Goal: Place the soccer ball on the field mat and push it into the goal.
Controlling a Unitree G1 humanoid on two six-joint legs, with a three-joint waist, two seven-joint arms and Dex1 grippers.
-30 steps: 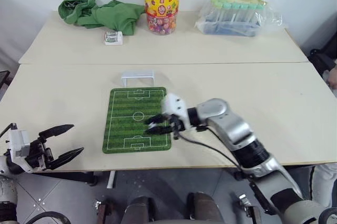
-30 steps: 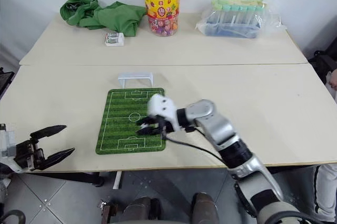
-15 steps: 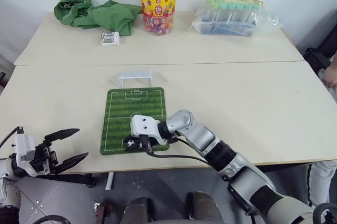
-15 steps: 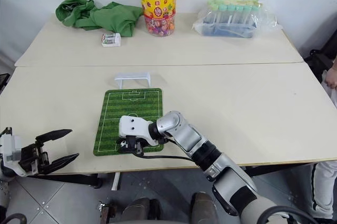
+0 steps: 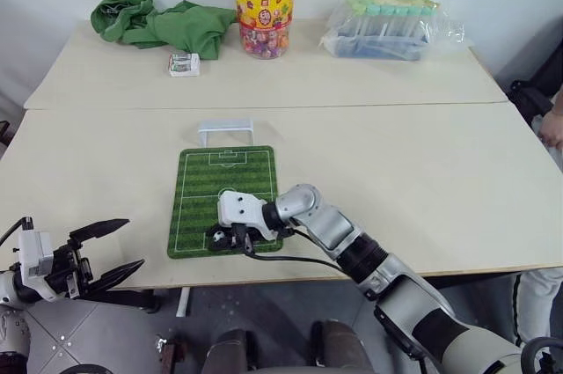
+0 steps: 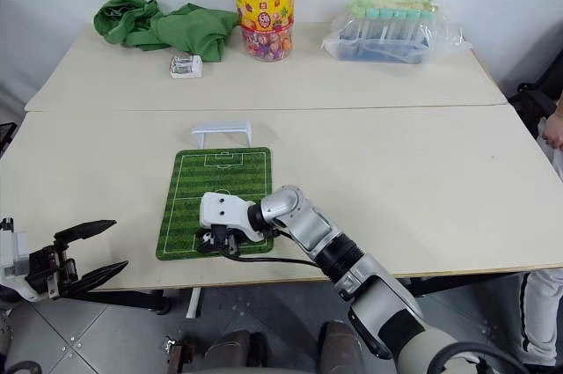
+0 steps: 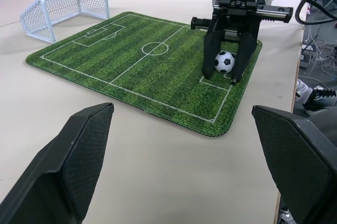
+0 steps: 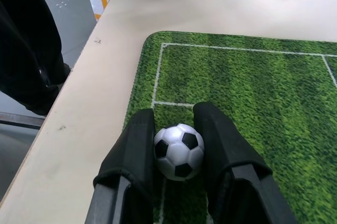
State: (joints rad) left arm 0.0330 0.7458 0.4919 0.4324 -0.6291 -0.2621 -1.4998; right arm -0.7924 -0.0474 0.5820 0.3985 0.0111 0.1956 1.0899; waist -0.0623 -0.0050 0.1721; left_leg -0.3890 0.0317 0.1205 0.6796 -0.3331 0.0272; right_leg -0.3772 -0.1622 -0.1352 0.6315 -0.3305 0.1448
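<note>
At the near left, just inside the table's (image 5: 106, 154) edge, the left gripper (image 5: 113, 249) hangs idle with its jaws spread on nothing. Right of it lies the field mat (image 5: 227, 182), the goal (image 5: 227, 130) touching its far end. The right gripper (image 5: 226, 237) has come down from above mid-mat to the mat's near end, carrying the soccer ball (image 7: 225, 61) with it. So placing looks nearly finished; release and the push toward the goal remain. The ball sits pinched between the right jaws, at or just above the grass print near the near penalty box.
</note>
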